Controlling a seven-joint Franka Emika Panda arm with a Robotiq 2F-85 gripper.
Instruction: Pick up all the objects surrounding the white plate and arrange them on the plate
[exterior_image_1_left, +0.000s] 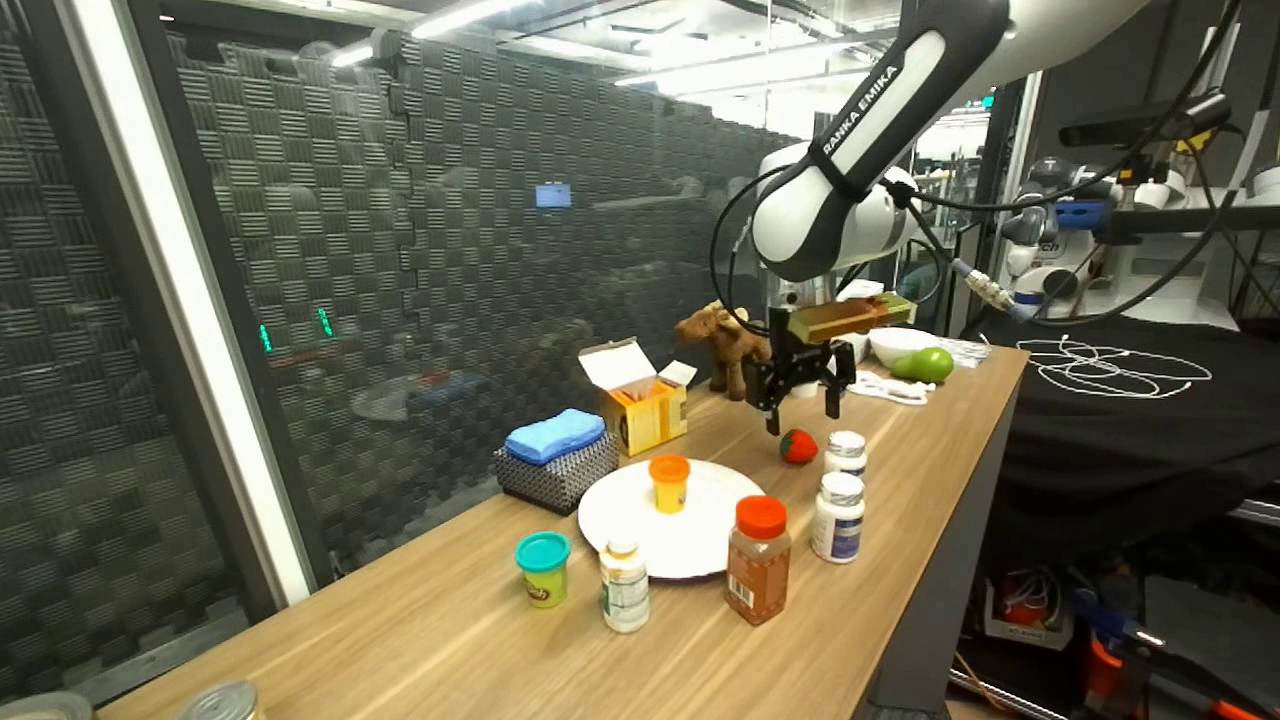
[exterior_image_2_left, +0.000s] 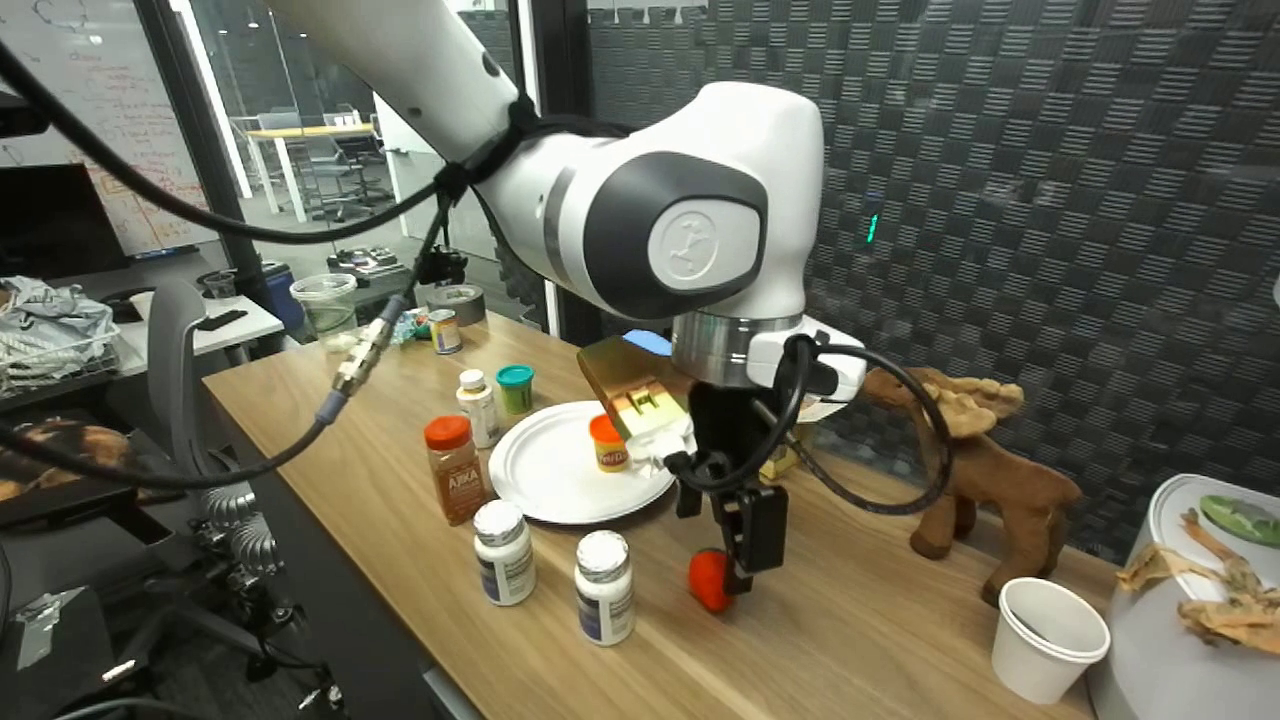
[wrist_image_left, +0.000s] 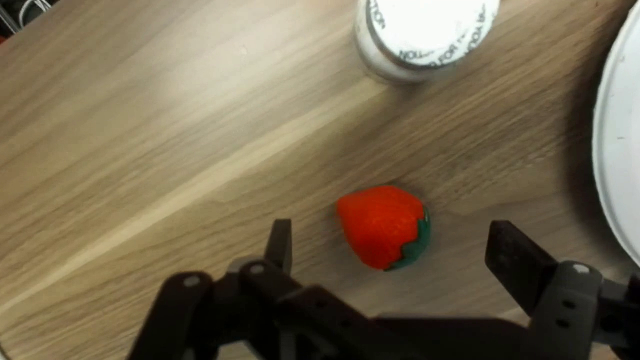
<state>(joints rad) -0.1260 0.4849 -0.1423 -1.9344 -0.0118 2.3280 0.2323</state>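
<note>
The white plate (exterior_image_1_left: 605, 505) lies on the table with an orange-lidded Play-Doh tub (exterior_image_1_left: 670, 485) on it. Around it stand a teal-lidded tub (exterior_image_1_left: 543, 575), a white bottle with a green label (exterior_image_1_left: 625, 592), a red-lidded spice jar (exterior_image_1_left: 758, 565) and two white bottles (exterior_image_1_left: 838, 522) (exterior_image_2_left: 604, 590). A red strawberry (wrist_image_left: 381, 225) with green leaves lies on the table beside the plate. My gripper (exterior_image_1_left: 802, 422) is open and empty above the strawberry. In the wrist view, the strawberry shows between the fingers (wrist_image_left: 390, 227), touching neither.
A patterned box (exterior_image_1_left: 560, 478) with a blue cloth (exterior_image_1_left: 555, 436) and an open yellow box (exterior_image_1_left: 645, 415) stand behind the plate. A toy moose (exterior_image_2_left: 990, 480), paper cups (exterior_image_2_left: 1045, 640), a green pear (exterior_image_1_left: 925, 365) and a white bowl (exterior_image_1_left: 900, 343) stand further along the table.
</note>
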